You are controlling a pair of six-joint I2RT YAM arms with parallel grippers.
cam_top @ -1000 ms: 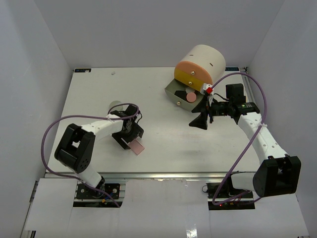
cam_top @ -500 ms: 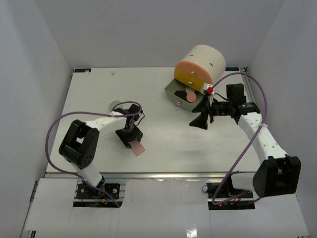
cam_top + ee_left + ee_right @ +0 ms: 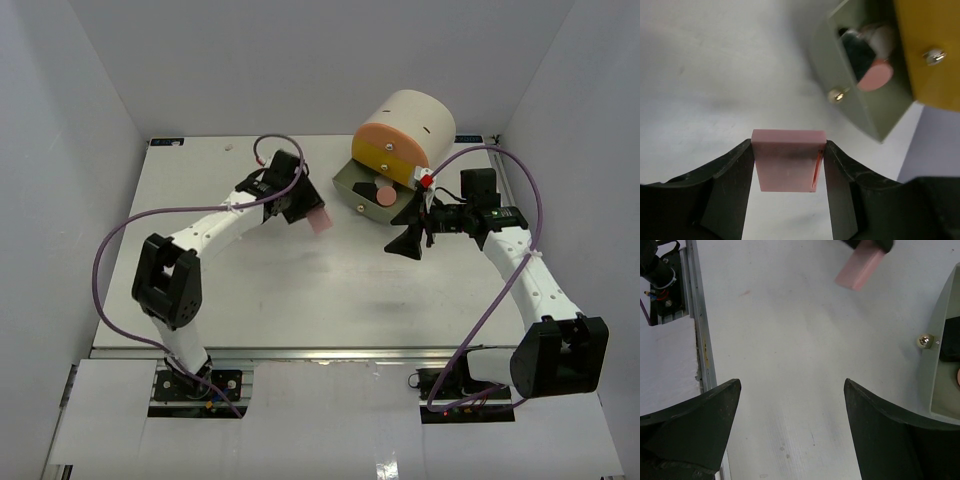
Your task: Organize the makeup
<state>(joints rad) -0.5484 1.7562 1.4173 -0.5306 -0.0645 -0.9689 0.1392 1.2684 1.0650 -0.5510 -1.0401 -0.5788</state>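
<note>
- My left gripper (image 3: pixel 305 212) is shut tight on the flat pink square (image 3: pixel 788 160). I pinch it by its two side edges. It looks lifted up off the table (image 3: pixel 300 300). It is near the open grey drawer (image 3: pixel 855 112) but not in it yet.
- My right gripper (image 3: pixel 790 390) has its fingers spread wide and holds nothing. It hangs just by the front of the drawer.
- The square could slip out. I only hold its thin edges, so a bump or a quick stop might make it slide down and drop on the table.
- I could hit the drawer. Its front wall and little knob (image 3: pixel 838 95) stand between me and the inside. If I come in too low, the square will knock the wall and may twist in my fingers.
- The drawer is partly full. A pink round compact (image 3: pixel 875 75) and what looks like a black jar (image 3: pixel 857 50) sit inside. If I let go in the wrong spot, the square may land on top of them or push them about.
- The square could end up leaning on its edge. Then I think the drawer may not close.
- My two arms could bump. My right gripper is close to where my left one needs to go.
- If I push hard on the drawer, the big cream cylinder (image 3: pixel 420 115) might shift.
</note>
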